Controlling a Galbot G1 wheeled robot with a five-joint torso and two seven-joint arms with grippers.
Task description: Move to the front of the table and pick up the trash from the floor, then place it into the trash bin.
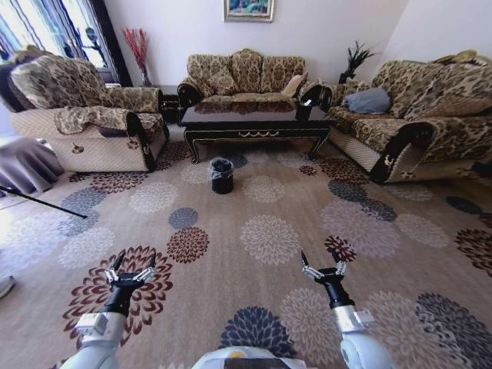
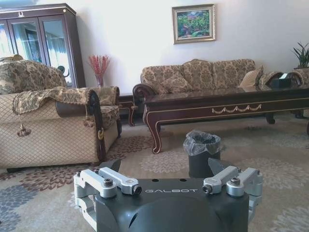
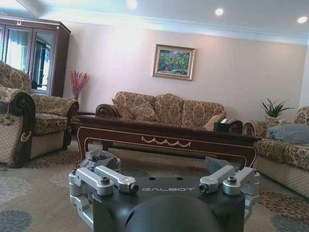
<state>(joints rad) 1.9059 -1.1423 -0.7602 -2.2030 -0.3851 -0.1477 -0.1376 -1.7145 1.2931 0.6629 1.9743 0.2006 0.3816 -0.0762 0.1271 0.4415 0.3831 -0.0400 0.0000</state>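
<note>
Low over the flowered carpet [image 1: 269, 238], the left gripper [image 1: 131, 270] and the right gripper [image 1: 323, 267] hang side by side, each with its fingers spread and holding nothing. Beyond them, well apart, the trash bin [image 1: 222, 175] stands on the carpet just before the front edge of the table [image 1: 254, 123], toward its left corner; its plastic liner is bunched at the rim. Sofas flank the table's left, right and far sides. No trash can be made out on the carpet.
</note>
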